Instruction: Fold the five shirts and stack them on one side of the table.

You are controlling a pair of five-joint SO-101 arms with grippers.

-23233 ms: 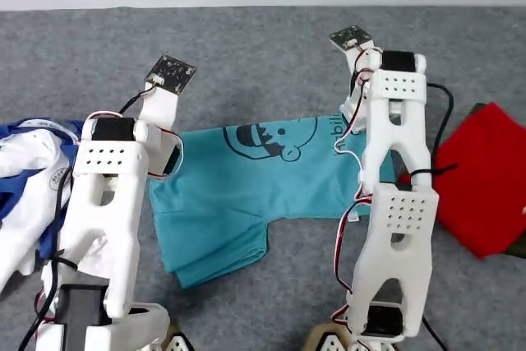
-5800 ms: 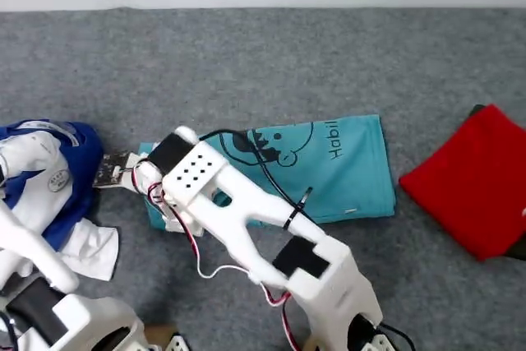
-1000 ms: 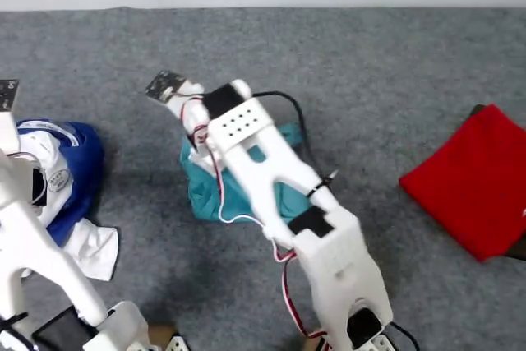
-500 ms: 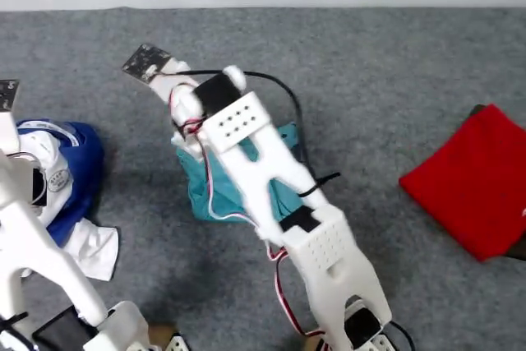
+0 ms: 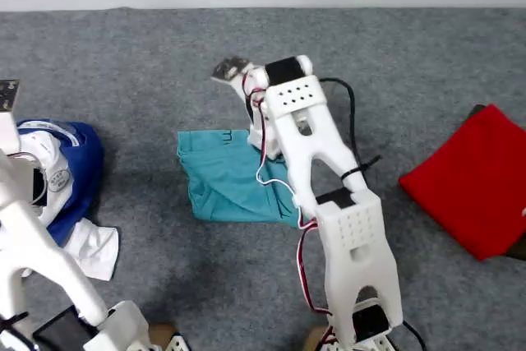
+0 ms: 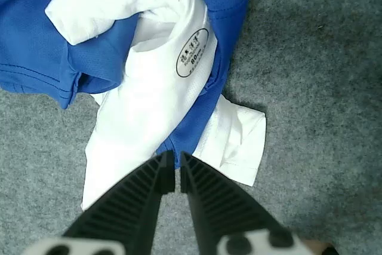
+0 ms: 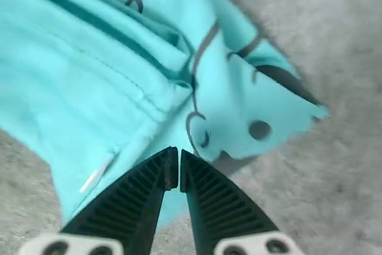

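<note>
A teal shirt (image 5: 223,182) lies folded in a small rectangle at the table's middle. The right arm (image 5: 308,145) stretches over its right edge. In the right wrist view my right gripper (image 7: 174,154) is shut, empty, just above the teal shirt (image 7: 89,76) and its dark print. A crumpled heap of blue and white shirts (image 5: 62,166) lies at the left edge under the left arm (image 5: 25,211). My left gripper (image 6: 175,164) is shut, empty, above the white shirt (image 6: 149,88). A folded red shirt (image 5: 481,178) lies at the right.
A dark cloth (image 5: 518,246) peeks out from under the red shirt at the right edge. The grey felt-like table (image 5: 123,55) runs to a pale wall at the far side. Bare table lies beyond the teal shirt and between it and the red one.
The right arm has swung from the teal shirt's far left corner over to its right edge, uncovering the folded shirt. The left arm has moved over to the blue and white heap, which has kept still.
</note>
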